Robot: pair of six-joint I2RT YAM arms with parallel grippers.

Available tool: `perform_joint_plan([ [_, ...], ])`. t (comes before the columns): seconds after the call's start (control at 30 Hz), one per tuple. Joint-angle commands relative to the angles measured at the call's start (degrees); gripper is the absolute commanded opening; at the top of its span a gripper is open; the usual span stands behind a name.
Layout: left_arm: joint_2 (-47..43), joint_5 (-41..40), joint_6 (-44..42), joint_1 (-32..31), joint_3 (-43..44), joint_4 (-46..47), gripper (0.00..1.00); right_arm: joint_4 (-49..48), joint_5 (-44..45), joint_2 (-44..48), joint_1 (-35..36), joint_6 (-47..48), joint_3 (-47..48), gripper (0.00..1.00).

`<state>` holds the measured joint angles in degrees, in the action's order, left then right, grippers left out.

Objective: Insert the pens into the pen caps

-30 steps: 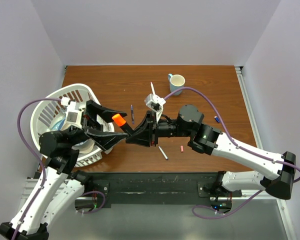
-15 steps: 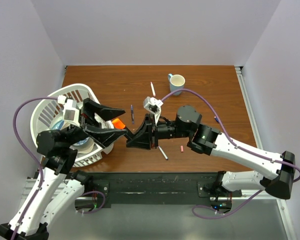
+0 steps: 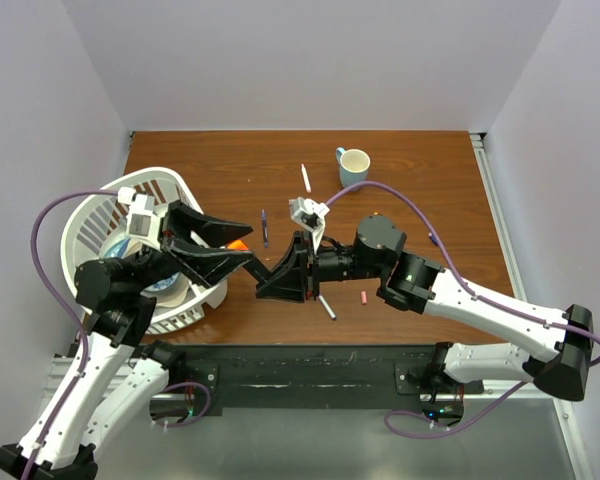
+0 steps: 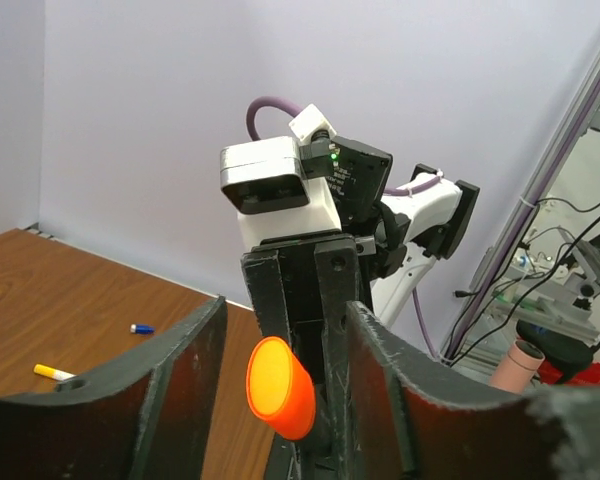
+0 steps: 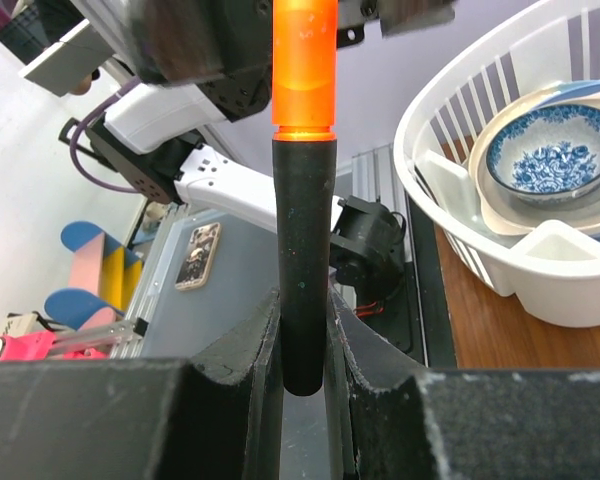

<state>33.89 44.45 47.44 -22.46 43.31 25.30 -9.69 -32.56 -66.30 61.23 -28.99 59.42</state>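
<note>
left end effector (image 3: 248,245) narrows from wide open around orange cap (image 4: 278,388), not clamping yet; right end effector (image 5: 305,330) grips black highlighter (image 5: 303,250), so capping push looks imminent.

My arms (image 3: 100,390): white shells, black joints
My cables (image 3: 55,225): purple loops
My wrist cameras (image 4: 270,185): white boxes, green light beside one
</note>
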Motion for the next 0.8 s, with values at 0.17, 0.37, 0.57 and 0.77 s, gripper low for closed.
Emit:
perform_joint_plan([
  [0.17, 0.12, 0.82, 3.09, 0.31, -1.65, 2.82, 0.00, -6.47, -0.93, 0.47, 0.29, -2.38, 0.61, 0.00],
  [0.37, 2.41, 6.96, 15.04, 0.31, -8.07, 16.89, 0.00, -10.25, 0.04, -2.07, 0.12, -4.23, 3.94, 0.00],
  [0.57, 2.93, 8.55, 14.78, -0.39, -7.45, 9.60, 0.00, -4.04, 3.09, -3.92, -1.55, -1.08, 10.97, 0.00],
  [0.77, -0.93, 6.61, 4.43, -0.39, -7.27, -6.73, 0.00, 5.99, 6.54, -4.01, -3.57, 4.82, 16.25, 0.00],
])
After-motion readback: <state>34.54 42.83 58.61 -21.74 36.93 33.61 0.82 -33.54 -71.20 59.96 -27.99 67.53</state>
